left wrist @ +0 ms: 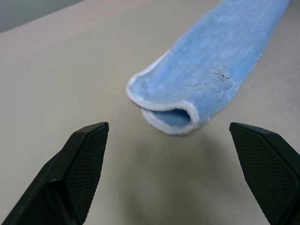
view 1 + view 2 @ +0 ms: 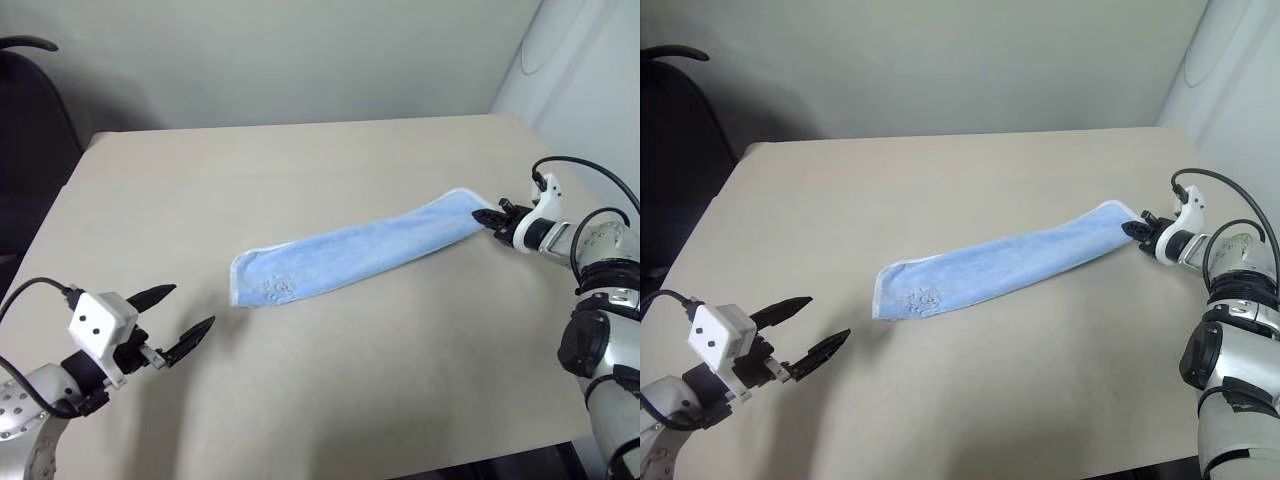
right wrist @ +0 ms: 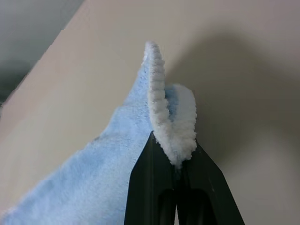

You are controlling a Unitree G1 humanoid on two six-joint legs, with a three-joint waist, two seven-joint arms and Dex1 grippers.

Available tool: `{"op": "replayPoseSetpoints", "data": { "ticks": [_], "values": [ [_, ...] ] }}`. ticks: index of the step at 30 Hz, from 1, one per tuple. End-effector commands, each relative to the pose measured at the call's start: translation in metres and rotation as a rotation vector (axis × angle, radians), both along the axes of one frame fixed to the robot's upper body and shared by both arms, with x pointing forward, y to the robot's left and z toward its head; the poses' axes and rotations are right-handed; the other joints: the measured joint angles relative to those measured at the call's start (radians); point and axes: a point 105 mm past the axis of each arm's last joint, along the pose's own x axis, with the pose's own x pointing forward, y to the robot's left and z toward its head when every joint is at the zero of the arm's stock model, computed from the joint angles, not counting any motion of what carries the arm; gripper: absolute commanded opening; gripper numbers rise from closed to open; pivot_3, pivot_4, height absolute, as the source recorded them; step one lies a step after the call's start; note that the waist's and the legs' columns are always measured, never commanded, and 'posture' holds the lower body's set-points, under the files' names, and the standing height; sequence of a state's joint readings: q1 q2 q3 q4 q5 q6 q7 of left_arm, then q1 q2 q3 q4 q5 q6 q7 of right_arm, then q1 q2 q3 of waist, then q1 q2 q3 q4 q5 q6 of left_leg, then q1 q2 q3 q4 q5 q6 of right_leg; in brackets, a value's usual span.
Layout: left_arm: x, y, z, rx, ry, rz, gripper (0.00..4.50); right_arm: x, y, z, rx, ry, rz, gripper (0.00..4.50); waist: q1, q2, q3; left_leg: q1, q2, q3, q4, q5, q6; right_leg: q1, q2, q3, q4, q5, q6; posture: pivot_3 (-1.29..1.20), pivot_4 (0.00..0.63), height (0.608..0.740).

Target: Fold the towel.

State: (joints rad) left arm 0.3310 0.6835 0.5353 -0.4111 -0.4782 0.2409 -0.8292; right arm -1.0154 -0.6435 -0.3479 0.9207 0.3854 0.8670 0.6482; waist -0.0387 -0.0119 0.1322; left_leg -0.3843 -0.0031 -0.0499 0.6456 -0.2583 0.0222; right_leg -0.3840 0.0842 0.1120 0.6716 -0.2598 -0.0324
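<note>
The towel (image 2: 360,252) is a light-blue terry cloth with white edging, folded into a long narrow strip that runs across the middle of the table from near left to far right. A small dark logo (image 1: 219,76) marks its near-left end. My right gripper (image 2: 491,217) is shut on the towel's far-right end, where the white edging (image 3: 171,126) is pinched between the black fingers and lifted a little off the table. My left gripper (image 2: 182,320) is open near the table's front left, short of the towel's rolled end (image 1: 171,115), with nothing between its fingers.
The beige table (image 2: 300,170) has its front edge near me and its right edge beside my right arm. A dark chair (image 2: 30,120) stands past the far-left corner. A white wall panel (image 2: 580,60) rises at the far right.
</note>
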Motion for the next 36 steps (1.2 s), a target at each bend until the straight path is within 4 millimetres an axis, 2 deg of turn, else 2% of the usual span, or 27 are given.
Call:
{"op": "replayPoseSetpoints", "data": {
  "ticks": [1, 4, 7, 9, 12, 16, 18, 21, 24, 28, 32, 33, 36],
  "values": [
    [0.004, -0.003, 0.005, 0.005, -0.020, -0.012, 4.50, -0.001, 0.032, 0.049, -0.238, -0.254, 0.238, 0.03, -0.008, 0.001, 0.001, 0.000, 0.000, 0.000, 0.000, 0.000, 0.000, 0.000, 0.000, 0.000, 0.000, 0.000, 0.000, 0.00, 0.150, 0.740],
    [0.005, -0.004, 0.005, 0.006, -0.023, -0.017, 4.50, -0.014, 0.072, 0.062, -0.432, -0.391, 0.486, 0.03, -0.015, 0.002, 0.001, 0.000, 0.000, 0.000, -0.001, 0.000, 0.000, -0.001, 0.001, 0.000, 0.000, 0.000, 0.000, 0.00, 0.150, 0.740],
    [0.007, -0.005, 0.005, 0.004, -0.026, -0.018, 4.50, -0.038, 0.119, 0.056, -0.570, -0.477, 0.759, 0.03, -0.016, 0.002, 0.001, 0.000, 0.001, 0.000, -0.001, 0.000, -0.002, 0.000, 0.001, 0.000, -0.002, -0.001, 0.000, 0.00, 0.150, 0.740],
    [0.008, -0.006, 0.005, 0.001, -0.029, -0.017, 4.50, -0.053, 0.143, 0.043, -0.623, -0.489, 0.903, 0.03, -0.015, 0.002, 0.001, 0.000, 0.001, -0.001, -0.001, 0.002, -0.006, 0.001, 0.002, 0.000, -0.004, -0.001, 0.000, 0.00, 0.150, 0.740],
    [0.008, -0.009, 0.005, -0.005, -0.037, -0.013, 4.50, -0.069, 0.170, 0.011, -0.729, -0.487, 1.059, 0.03, -0.015, 0.002, 0.001, 0.000, 0.001, -0.001, 0.000, 0.003, -0.008, 0.002, 0.002, -0.001, -0.006, 0.000, 0.000, 0.00, 0.150, 0.740],
    [0.005, -0.010, 0.005, -0.020, -0.049, 0.009, 4.50, -0.063, 0.190, -0.015, -0.733, -0.464, 1.047, 0.03, -0.011, 0.002, 0.001, 0.000, 0.001, -0.001, 0.001, 0.003, -0.007, 0.003, 0.001, -0.001, -0.007, 0.000, 0.002, 0.00, 0.150, 0.740],
    [0.002, -0.011, 0.004, -0.024, -0.050, 0.017, 4.50, -0.059, 0.195, -0.020, -0.714, -0.446, 1.023, 0.03, -0.010, 0.002, 0.001, 0.000, 0.001, -0.001, 0.002, 0.003, -0.007, 0.003, 0.001, -0.001, -0.007, 0.001, 0.002, 0.00, 0.150, 0.740],
    [-0.001, -0.013, 0.003, -0.039, -0.052, 0.028, 4.50, -0.063, 0.195, -0.021, -0.653, -0.422, 1.036, 0.70, -0.004, 0.002, 0.001, 0.000, 0.001, -0.001, 0.002, 0.003, -0.008, 0.003, 0.001, -0.001, -0.008, 0.001, 0.002, 0.00, 0.150, 0.740],
    [-0.003, -0.015, 0.003, -0.067, -0.057, 0.039, 4.50, -0.070, 0.189, -0.017, -0.609, -0.423, 1.060, 1.63, -0.003, 0.002, 0.001, 0.000, 0.001, -0.001, 0.001, 0.004, -0.009, 0.003, 0.001, -0.001, -0.008, 0.001, 0.002, 0.00, 0.150, 0.740],
    [-0.003, -0.017, 0.007, -0.134, -0.070, 0.061, 4.50, -0.075, 0.181, 0.004, -0.498, -0.476, 1.023, 2.99, -0.002, 0.002, 0.001, 0.000, 0.001, -0.001, 0.001, 0.005, -0.010, 0.004, 0.001, -0.001, -0.009, 0.001, 0.002, 0.00, 0.150, 0.740],
    [-0.004, -0.014, 0.010, -0.246, -0.062, 0.098, 4.50, -0.081, 0.168, 0.029, -0.358, -0.531, 0.980, 2.99, -0.002, 0.001, 0.001, 0.000, 0.001, -0.001, 0.001, 0.006, -0.013, 0.005, 0.001, -0.001, -0.008, 0.001, 0.002, 0.00, 0.150, 0.740],
    [-0.004, -0.013, 0.010, -0.282, -0.057, 0.112, 4.50, -0.078, 0.166, 0.030, -0.350, -0.532, 0.953, 2.80, -0.001, 0.001, 0.001, 0.001, 0.001, -0.001, 0.001, 0.006, -0.013, 0.005, 0.001, -0.001, -0.008, 0.000, 0.002, 0.00, 0.150, 0.740],
    [-0.003, -0.010, 0.008, -0.406, -0.018, 0.163, 4.50, -0.050, 0.159, 0.016, -0.407, -0.473, 0.801, 2.00, -0.003, 0.001, 0.000, 0.003, 0.001, -0.001, 0.001, 0.006, -0.013, 0.007, 0.001, -0.001, -0.009, 0.000, 0.002, 0.00, 0.150, 0.740]
  ]
}}
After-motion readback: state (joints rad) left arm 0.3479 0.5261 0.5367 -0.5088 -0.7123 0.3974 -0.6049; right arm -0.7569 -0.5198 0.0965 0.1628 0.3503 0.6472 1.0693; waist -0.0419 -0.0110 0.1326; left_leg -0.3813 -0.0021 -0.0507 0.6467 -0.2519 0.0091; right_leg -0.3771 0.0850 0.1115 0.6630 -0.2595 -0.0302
